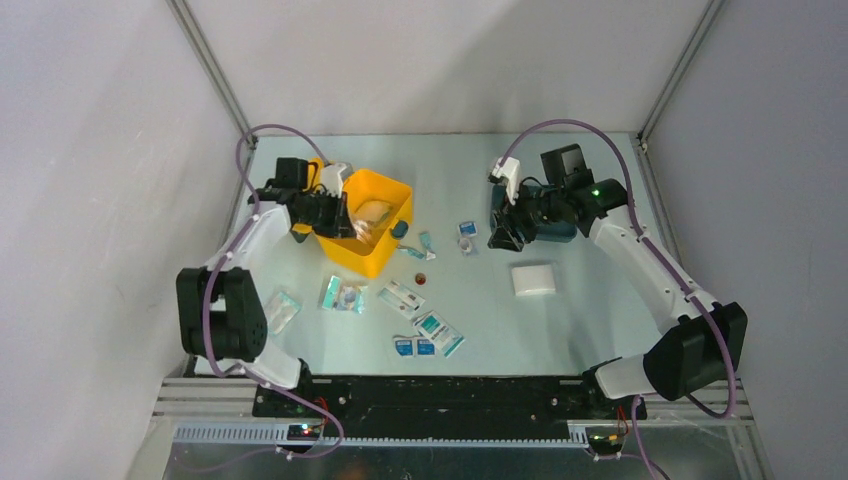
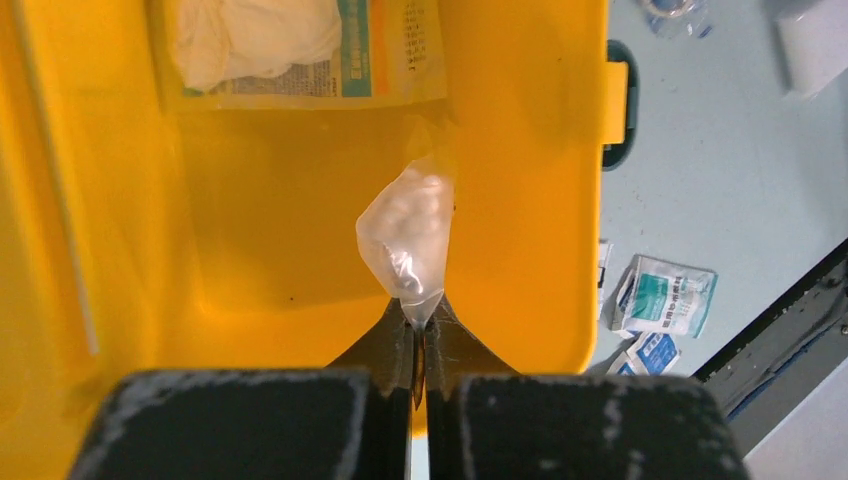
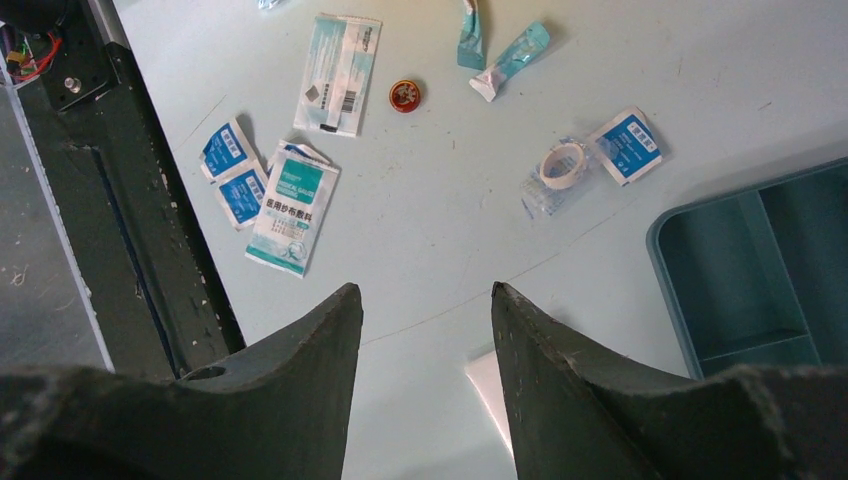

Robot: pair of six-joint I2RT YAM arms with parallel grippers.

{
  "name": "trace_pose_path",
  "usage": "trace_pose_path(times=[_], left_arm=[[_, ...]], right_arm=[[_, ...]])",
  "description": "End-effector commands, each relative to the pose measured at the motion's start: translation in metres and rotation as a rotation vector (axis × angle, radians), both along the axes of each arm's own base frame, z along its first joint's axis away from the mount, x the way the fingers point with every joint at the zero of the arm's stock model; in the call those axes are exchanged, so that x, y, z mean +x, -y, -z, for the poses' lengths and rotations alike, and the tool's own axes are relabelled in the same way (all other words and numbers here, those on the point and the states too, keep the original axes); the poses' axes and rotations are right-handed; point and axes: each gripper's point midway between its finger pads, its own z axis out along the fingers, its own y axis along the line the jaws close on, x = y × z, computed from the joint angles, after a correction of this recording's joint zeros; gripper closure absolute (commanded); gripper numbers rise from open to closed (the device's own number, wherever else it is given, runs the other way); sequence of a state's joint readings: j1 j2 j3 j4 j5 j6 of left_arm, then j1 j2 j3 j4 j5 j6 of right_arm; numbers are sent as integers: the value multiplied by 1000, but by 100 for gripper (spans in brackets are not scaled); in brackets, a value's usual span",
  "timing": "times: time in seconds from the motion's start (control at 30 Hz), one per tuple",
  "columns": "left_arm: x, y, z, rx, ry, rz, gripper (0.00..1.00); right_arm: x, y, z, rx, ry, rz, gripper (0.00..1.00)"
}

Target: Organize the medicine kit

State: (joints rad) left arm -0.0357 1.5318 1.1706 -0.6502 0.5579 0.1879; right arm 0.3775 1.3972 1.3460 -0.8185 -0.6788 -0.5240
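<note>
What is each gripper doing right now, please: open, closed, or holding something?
Left gripper: closed on a small clear pouch with white contents, over the open yellow medicine kit.
Right gripper: open, empty, above the table.

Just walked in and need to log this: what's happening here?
The left arm, jaws shut on a small clear bag of white stuff, holds it inside the open yellow medicine kit, where a gauze packet already lies. The right arm hovers with jaws open and empty over the table near a teal tray. Several packets lie loose on the table.
</note>
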Motion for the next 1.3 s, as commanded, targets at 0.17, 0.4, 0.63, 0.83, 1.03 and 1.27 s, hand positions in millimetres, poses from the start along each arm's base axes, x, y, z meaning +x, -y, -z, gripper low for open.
trace_pose_path(times=[0.17,0.4,0.63,0.83,1.03,1.27], left_arm=[[15,15,30,83,-36,83,95],[31,-7,24,211,14,11,59],[38,-21,-25,302,174,-33,40],[33,-29,-88,316,348,-77,32],[5,-7,-119,156,420,-55,30],[-35,42,-157,-73,489,153,30]], right_arm=[[0,0,4,3,-21,-7,45],[1,1,6,-1,-26,-6,45],[2,8,9,-27,-23,16,45],[-6,52,66,-271,19,30,43],[-29,101,126,-521,52,-28,42],[-31,116,163,-679,161,-116,39]])
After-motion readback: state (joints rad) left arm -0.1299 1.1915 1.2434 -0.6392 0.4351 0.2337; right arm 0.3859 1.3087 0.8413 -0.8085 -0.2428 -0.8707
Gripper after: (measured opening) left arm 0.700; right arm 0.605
